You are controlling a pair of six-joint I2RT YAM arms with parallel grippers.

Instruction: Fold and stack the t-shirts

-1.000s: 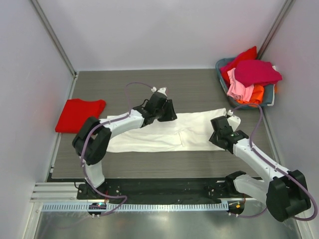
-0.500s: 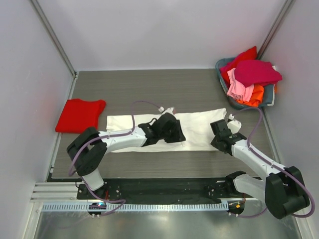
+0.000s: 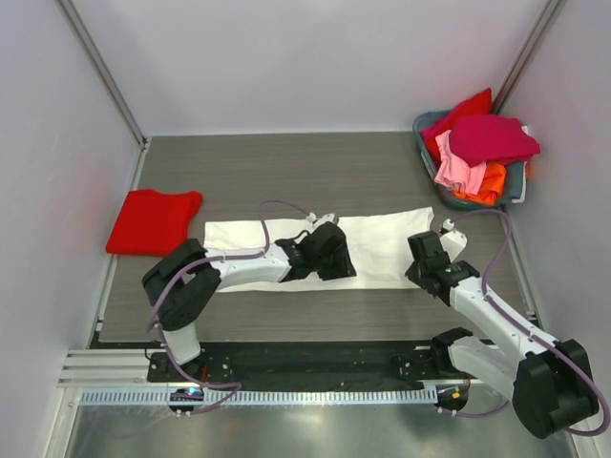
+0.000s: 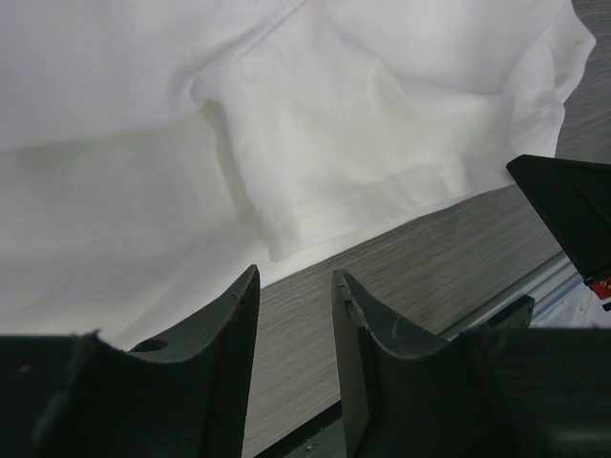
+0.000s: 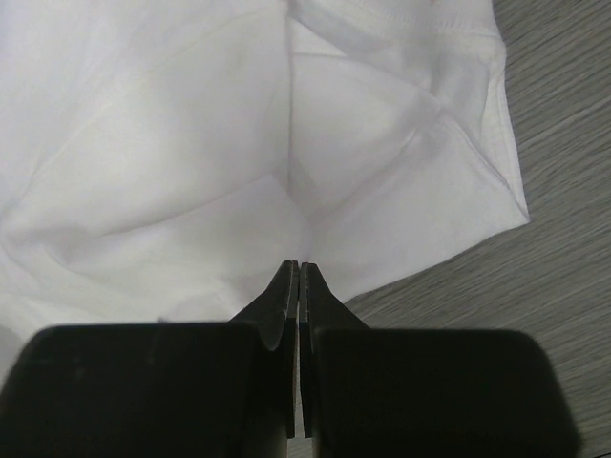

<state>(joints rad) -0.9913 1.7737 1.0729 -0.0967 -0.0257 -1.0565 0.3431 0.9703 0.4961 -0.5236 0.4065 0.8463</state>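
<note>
The white t-shirt (image 3: 382,250) lies long left-to-right; our right tool (image 5: 299,265) pinches its near-right edge, and our left tool (image 4: 296,279) hangs released over the near hem.

A white shirt (image 3: 382,250) lay flat on the table (image 3: 286,172). The left arm (image 3: 248,267) and right arm (image 3: 487,310) reached over it. A red shirt (image 3: 151,219) lay at the left.

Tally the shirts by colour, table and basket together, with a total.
White shirt: 1
Red: 2, the folded red shirt and the basket red shirt
Magenta shirt: 1
Pink shirt: 1
Orange shirt: 1
Total: 6 showing; the basket may hide more.
</note>
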